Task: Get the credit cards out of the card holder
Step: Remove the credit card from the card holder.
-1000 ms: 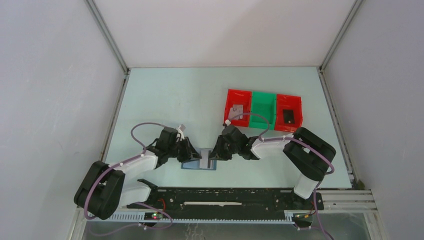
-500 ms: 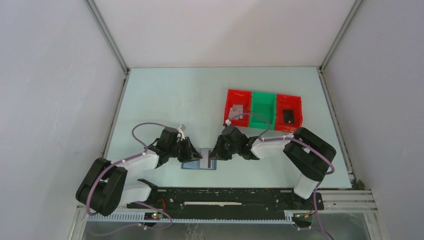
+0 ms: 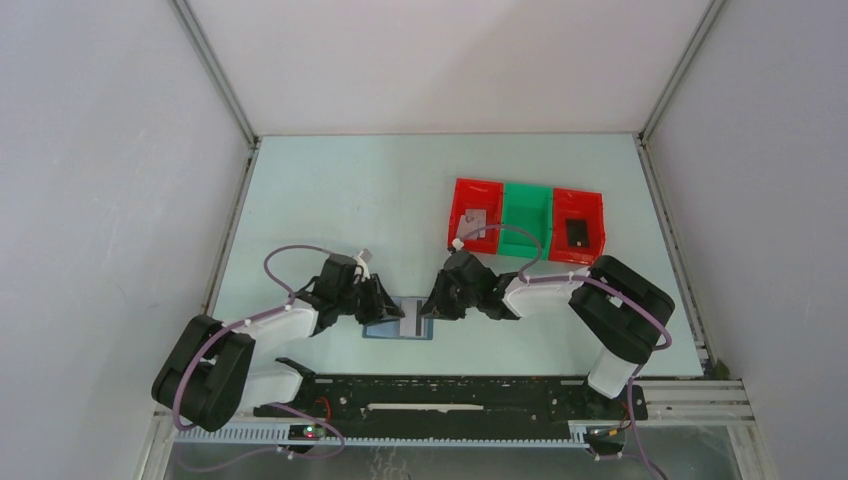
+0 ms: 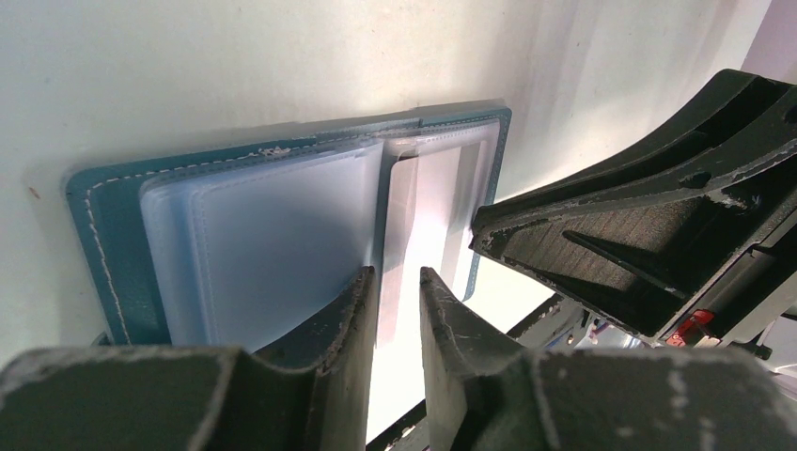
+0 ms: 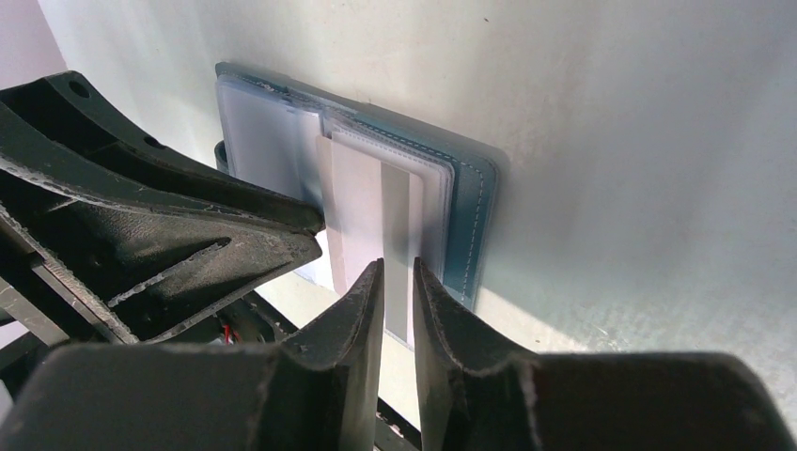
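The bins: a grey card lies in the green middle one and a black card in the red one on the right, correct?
Not quite. The top external view shows the grey card in the left red bin, not the green bin. The black card does lie in the right red bin.

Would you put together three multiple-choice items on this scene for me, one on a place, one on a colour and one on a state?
1. Where does the card holder lie?
A. at the far edge
B. between the left gripper and the right gripper
C. inside a bin

2. What colour is the middle bin?
A. green
B. red
C. blue

3. How is the card holder?
A. folded shut
B. standing on edge
C. open, pockets up

Answers:
1 B, the top view shows a gripper at each side of it.
2 A, it is green, with red bins on either side.
3 C, both wrist views show its clear pockets spread.
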Robot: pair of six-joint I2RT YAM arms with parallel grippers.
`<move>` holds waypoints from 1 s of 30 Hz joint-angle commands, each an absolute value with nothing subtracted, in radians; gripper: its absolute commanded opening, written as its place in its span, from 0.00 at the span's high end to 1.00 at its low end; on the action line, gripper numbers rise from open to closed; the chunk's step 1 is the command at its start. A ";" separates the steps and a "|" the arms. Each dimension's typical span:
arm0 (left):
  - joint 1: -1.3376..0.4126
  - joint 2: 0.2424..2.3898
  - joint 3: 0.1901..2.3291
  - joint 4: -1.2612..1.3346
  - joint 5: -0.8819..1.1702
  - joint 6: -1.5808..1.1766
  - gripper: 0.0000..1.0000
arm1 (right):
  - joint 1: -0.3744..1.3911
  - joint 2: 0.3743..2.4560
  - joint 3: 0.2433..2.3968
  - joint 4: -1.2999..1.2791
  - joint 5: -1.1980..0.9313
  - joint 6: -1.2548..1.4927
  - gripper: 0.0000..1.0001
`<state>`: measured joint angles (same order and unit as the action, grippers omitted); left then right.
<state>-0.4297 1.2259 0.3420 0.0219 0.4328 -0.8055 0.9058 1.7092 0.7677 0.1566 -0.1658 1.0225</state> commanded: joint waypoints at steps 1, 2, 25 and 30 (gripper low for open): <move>-0.425 1.235 0.319 0.038 0.443 -0.804 0.71 | 0.913 1.700 0.768 0.159 -0.150 1.006 0.74; -0.425 1.235 0.321 0.038 0.442 -0.804 0.71 | 0.911 1.703 0.769 0.160 -0.152 1.006 0.74; -0.426 1.182 0.308 0.019 0.417 -0.821 0.89 | 0.910 1.768 0.768 0.198 -0.196 1.028 0.74; -0.425 1.142 0.307 -0.006 0.399 -0.821 1.00 | 0.910 1.780 0.769 0.199 -0.198 1.029 0.75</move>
